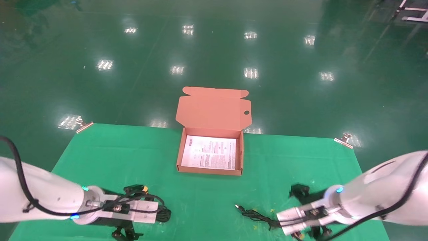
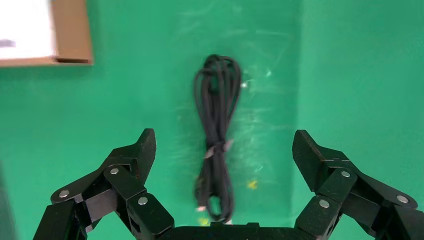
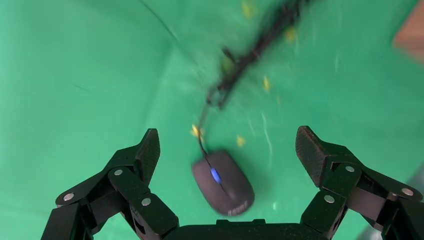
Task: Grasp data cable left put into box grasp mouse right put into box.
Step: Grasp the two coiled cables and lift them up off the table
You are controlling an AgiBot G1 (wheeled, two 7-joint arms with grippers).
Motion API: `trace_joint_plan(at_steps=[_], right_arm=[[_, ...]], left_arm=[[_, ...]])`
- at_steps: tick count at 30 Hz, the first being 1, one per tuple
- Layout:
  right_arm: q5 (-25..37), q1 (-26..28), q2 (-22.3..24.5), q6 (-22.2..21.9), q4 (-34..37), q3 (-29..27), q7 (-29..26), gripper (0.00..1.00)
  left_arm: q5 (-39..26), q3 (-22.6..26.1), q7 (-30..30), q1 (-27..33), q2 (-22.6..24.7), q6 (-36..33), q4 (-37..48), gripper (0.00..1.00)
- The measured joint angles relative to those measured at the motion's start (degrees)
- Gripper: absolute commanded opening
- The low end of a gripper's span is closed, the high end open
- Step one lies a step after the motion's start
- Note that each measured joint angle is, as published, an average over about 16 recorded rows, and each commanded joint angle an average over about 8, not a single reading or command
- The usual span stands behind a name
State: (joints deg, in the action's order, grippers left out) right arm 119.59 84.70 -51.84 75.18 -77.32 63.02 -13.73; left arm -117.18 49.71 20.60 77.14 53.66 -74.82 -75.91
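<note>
Only a white printed sheet is in the open orange cardboard box yet: the left gripper hangs wide open and empty over the thin black looped data cable, and the right gripper hangs wide open and empty over the small black oval mouse.

One box sits at twelve o'clock on the green mat. One data cable lies at eight o'clock, one mouse at four. Two metal clips pin the mat's far corners. Two grippers: left gripper, right gripper.

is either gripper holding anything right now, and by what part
Nothing is held. The left gripper is open over the looped black data cable; the right gripper is open over the black oval mouse.
</note>
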Motion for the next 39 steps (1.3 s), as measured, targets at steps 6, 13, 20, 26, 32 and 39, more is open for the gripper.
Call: trace_joint_plan(at_steps=[6,13,20,26,32,39], right_arm=[[7.3,-2.88,-2.09,-3.9,0.33,0.69,-7.93,1.0],[8.99,-5.36,-4.01,-6.49,2.15,0.15,-13.72,1.0],[7.66,-6.67,-5.93,-8.72,6.18,-0.62,-15.52,1.0],[7.06,-7.27,-7.71,-10.81,10.05,-1.01,-15.66,0.62],[7.0,-7.67,-8.82,-12.43,12.43,-1.31,-15.69,0.0],[6.93,-7.9,-9.11,-13.11,13.12,-1.53,-15.86,0.0]], left_arm=[[-3.06,0.62,2.43,-1.52,1.8,2.52,3.23,1.0],[-3.57,0.4,3.36,-1.66,4.14,4.7,10.03,1.0],[-2.36,-0.34,2.15,-0.54,6.61,6.76,18.45,1.0],[-1.41,-0.97,0.63,0.49,8.18,8.42,24.5,0.92],[-0.93,-1.38,-0.45,1.16,8.96,9.58,28.0,0.17],[-0.87,-1.49,-0.85,1.37,9.12,10.0,29.01,0.0]])
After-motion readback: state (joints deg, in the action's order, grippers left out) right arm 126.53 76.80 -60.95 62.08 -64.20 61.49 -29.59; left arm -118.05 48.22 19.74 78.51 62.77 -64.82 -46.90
